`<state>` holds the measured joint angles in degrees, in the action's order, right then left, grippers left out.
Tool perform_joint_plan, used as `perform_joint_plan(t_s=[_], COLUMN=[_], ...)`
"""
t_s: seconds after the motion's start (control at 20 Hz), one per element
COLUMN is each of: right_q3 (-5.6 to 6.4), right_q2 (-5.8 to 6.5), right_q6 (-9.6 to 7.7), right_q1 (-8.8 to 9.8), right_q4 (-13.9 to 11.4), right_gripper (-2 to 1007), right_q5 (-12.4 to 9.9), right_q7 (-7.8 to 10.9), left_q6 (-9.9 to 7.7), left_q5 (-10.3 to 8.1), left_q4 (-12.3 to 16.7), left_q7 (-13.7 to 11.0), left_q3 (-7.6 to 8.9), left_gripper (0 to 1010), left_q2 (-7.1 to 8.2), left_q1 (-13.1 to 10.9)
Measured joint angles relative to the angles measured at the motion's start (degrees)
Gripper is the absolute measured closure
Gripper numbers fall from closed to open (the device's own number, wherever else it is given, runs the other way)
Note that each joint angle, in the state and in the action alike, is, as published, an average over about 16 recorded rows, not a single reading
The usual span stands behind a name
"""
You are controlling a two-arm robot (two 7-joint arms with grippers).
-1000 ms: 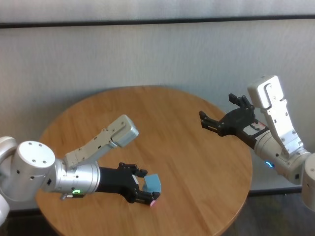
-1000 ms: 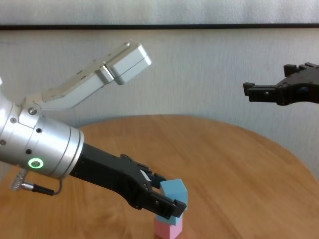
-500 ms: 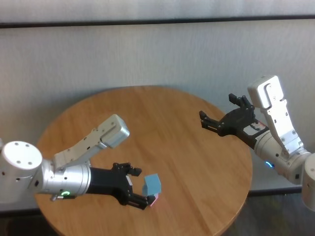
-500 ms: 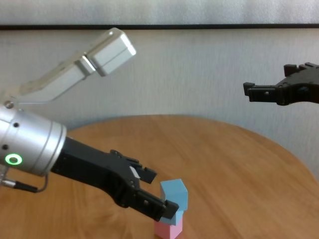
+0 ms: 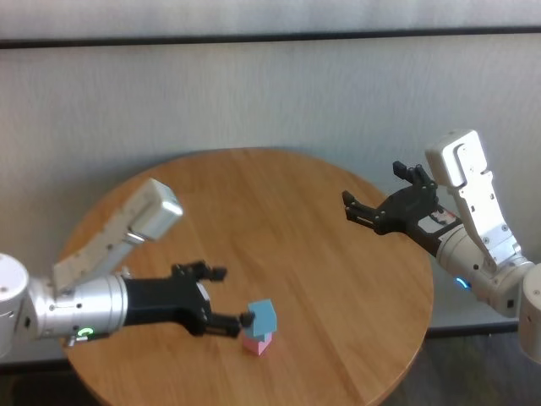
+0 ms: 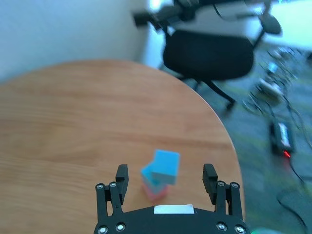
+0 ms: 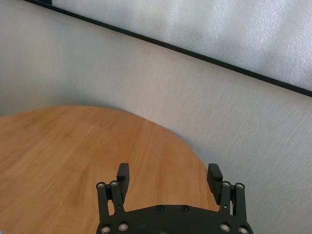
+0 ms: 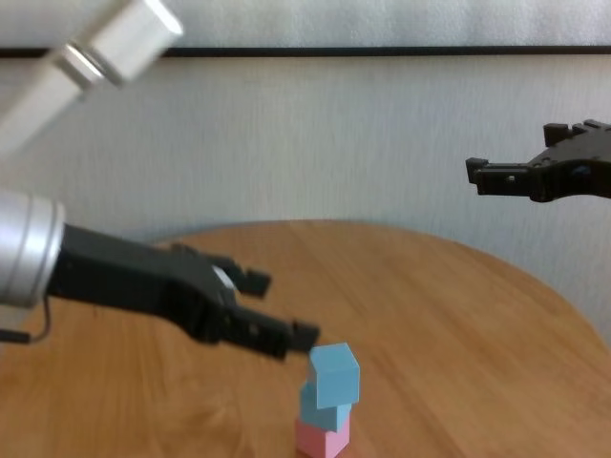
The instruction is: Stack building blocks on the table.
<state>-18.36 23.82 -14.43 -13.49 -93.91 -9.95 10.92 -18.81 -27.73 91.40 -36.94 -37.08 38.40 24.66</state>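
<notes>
Three building blocks stand stacked on the round wooden table (image 5: 279, 211): a pink cube (image 8: 322, 441) at the bottom, a light blue cube (image 8: 323, 416) on it, and a second light blue cube (image 8: 334, 374) on top, turned slightly askew. My left gripper (image 5: 226, 298) is open just left of the stack, touching nothing. In the left wrist view the top cube (image 6: 165, 165) shows a little beyond the open left gripper (image 6: 165, 171), over the pink cube (image 6: 155, 191). My right gripper (image 5: 376, 193) hangs open and empty above the table's right side.
A pale wall runs behind the table. The left wrist view shows a black office chair (image 6: 209, 48) beyond the table's edge and cables (image 6: 282, 136) on the floor. The stack stands well in from the table's front edge.
My left gripper has opened, released the top blue cube onto the stack, and drawn back to the left. The right arm has not moved.
</notes>
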Motion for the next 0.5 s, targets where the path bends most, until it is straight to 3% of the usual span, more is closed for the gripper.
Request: perform_joint_plan(t_s=[0.25,0.5], right_q3=[0.0,0.0], right_q2=[0.0,0.0], right_q6=[0.0,0.0], right_q1=[0.0,0.0], right_q4=[0.0,0.0], right_gripper=[0,0], right_q5=[0.0,0.0], right_q7=[0.0,0.0], left_q6=[2.02,3.73], left_q5=[-1.71,-1.89], left_q4=[3.6,6.7], left_q7=[6.9,14.8], left_q3=[4.34,8.55], left_gripper=[11,11], left_q2=[0.64,0.07], left_q1=[-4.4,-9.0])
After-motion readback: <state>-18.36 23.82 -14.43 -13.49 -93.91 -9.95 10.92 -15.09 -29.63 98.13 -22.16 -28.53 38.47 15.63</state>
